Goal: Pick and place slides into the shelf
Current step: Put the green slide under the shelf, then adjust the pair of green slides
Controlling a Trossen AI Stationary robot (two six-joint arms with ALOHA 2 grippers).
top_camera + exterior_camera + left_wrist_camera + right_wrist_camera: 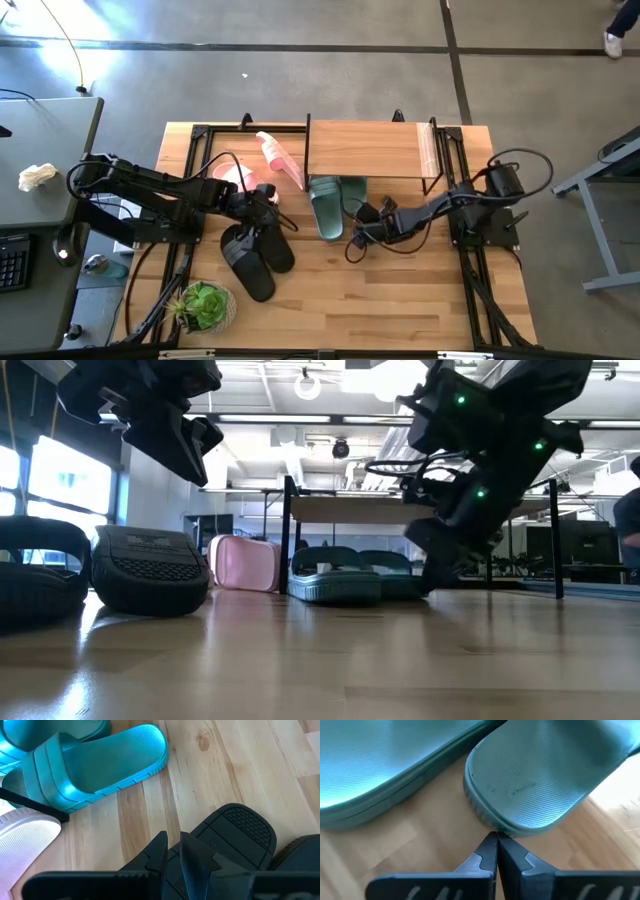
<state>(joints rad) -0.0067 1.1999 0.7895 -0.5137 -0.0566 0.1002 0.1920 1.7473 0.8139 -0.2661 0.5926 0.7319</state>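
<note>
The right gripper (496, 840), pressed together, is touching the heel of a green slide (540, 775) just ahead; the left gripper (172, 847), nearly closed and empty, is hovering over a black slide (240, 832); no writing is readable

Wooden tabletop (400, 290), slides (255, 255) (black, green, pink), potted plant (205, 306)

Daylight glares across the floor (60, 60) and tabletop (320, 660), while wrist pictures show close objects softly blurred.
</note>
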